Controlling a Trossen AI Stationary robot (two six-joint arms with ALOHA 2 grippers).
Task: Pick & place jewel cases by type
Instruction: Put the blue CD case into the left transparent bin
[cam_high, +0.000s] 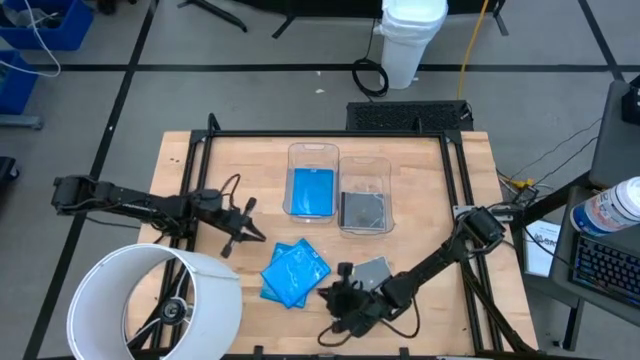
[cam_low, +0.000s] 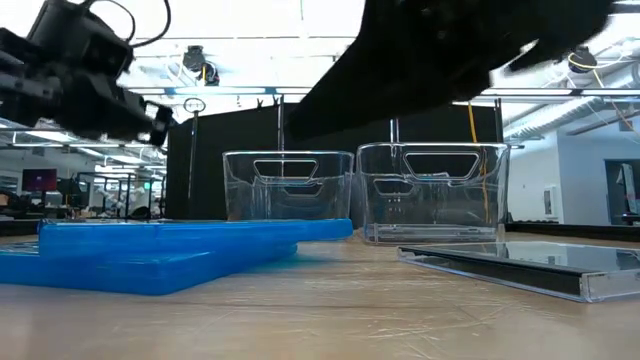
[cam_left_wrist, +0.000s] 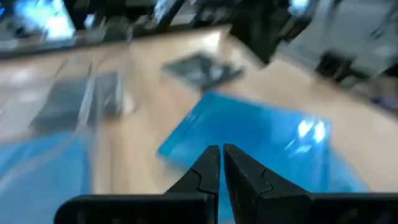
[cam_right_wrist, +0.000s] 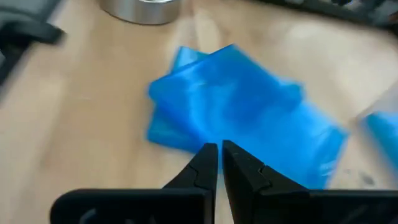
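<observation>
From my console the sort looks partly done: in the high view the left clear bin (cam_high: 312, 152) at twelve o'clock holds a blue jewel case (cam_high: 312, 191), and the right clear bin (cam_high: 366, 163) just beside it holds a dark grey jewel case (cam_high: 363, 210). Still on the wooden table (cam_high: 440, 190) I count two overlapping blue jewel cases (cam_high: 294, 272) at about six o'clock, and one smoky grey jewel case (cam_high: 372, 270) just to their three o'clock side, partly under my right arm. So I judge at least three cases remain, two for the blue bin and one for the grey. My left gripper (cam_left_wrist: 221, 163) sits at nine o'clock of the loose blue pair, fingers nearly together with only a thin slit between them, holding nothing. My right gripper (cam_right_wrist: 219, 158) is at the front edge near six o'clock, between the blue stack and the grey case, fingers likewise together and empty, pointed over the blue cases. Neither hand has claimed a case yet.
</observation>
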